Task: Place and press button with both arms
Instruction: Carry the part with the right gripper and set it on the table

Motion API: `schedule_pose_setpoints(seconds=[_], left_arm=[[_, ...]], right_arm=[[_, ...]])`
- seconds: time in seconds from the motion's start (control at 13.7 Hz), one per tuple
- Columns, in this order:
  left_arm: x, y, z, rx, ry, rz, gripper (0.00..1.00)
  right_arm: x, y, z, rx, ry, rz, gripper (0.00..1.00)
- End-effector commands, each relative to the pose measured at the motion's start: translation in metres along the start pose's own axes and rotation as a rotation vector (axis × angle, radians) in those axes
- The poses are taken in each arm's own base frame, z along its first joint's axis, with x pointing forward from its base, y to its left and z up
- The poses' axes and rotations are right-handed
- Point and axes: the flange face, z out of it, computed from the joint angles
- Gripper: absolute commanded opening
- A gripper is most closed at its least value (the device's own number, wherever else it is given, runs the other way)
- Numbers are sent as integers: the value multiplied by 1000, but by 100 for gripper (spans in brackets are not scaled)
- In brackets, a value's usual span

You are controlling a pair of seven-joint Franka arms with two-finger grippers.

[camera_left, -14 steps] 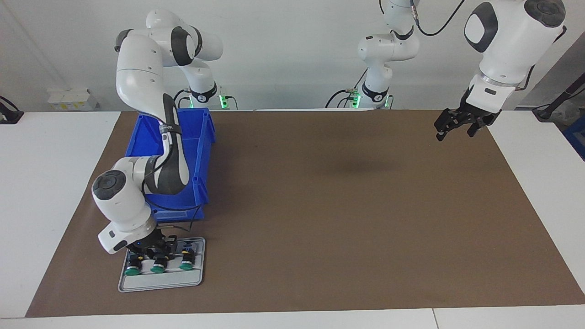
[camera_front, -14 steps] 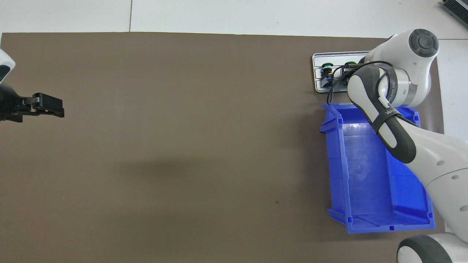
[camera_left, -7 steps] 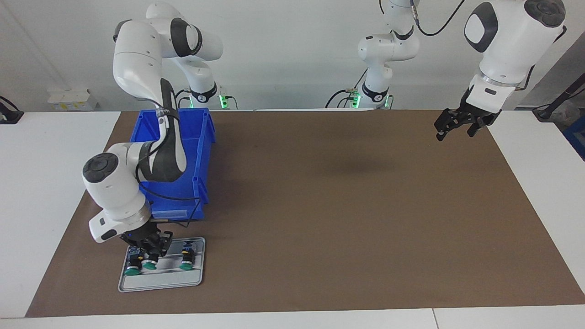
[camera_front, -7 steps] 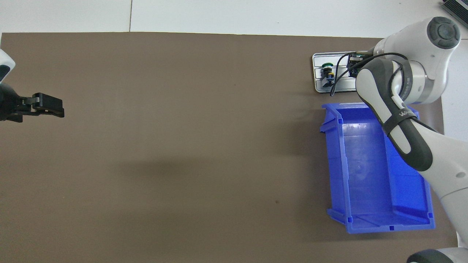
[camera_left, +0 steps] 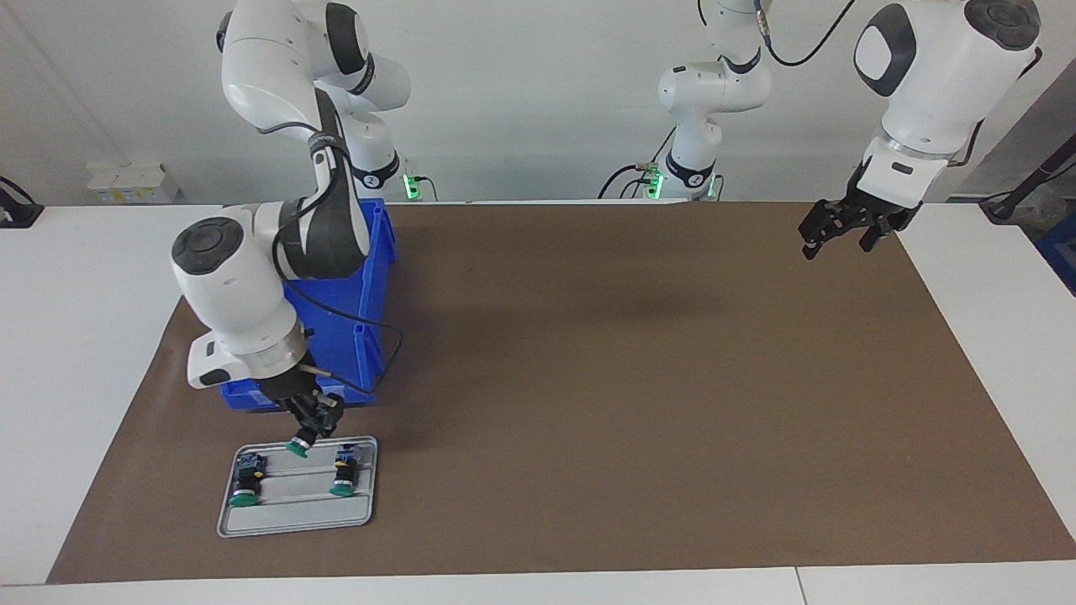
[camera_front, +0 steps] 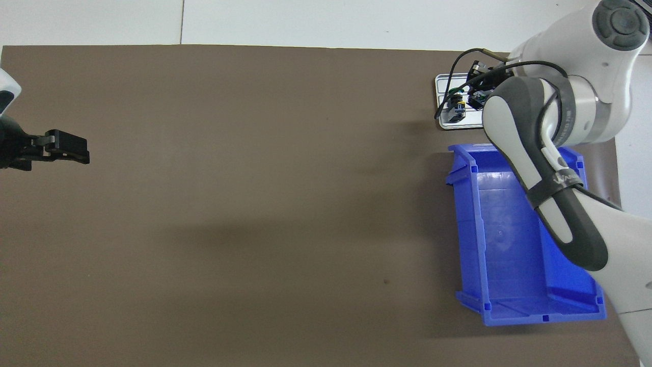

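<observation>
While the right claw (camera_left: 308, 427) is gripping the button (camera_left: 299, 443) with its green cap pointing down, the pick-up step is giving way to the carry: the button is hanging in the air just above the grey tray (camera_left: 294, 521), over the tray's edge at 12 o'clock as the facing view shows it, between the two other buttons (camera_left: 245, 486) lying in the tray. The next move, as I judge it, is calling for swinging the button out over the open brown mat (camera_left: 639, 378) on the table (camera_left: 92, 277) and setting it down cap upward, so a turn of the wrist is looking necessary. The right arm is bending steeply down in front of the blue bin (camera_left: 357, 277), its wrist tilting slightly. The left claw (camera_left: 843, 231) is waiting, hanging open over the mat's corner at 2 o'clock in that view.
</observation>
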Motion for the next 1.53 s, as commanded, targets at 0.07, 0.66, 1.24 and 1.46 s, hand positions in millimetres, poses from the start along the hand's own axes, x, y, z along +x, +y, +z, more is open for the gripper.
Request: schedule_pose_setpoints(seconds=[0.07, 0.66, 1.24, 1.46], left_arm=[[-8, -3, -2, 5, 2, -12, 100], [-8, -3, -2, 5, 2, -12, 100], [-8, -3, -2, 5, 4, -13, 100], [-8, -3, -2, 5, 4, -12, 100]], right_arm=[[-52, -46, -11, -30, -37, 249, 0], [-211, -170, -27, -75, 41, 774, 0], [-329, -245, 26, -79, 93, 942, 0], [-361, -255, 50, -98, 97, 946, 0]])
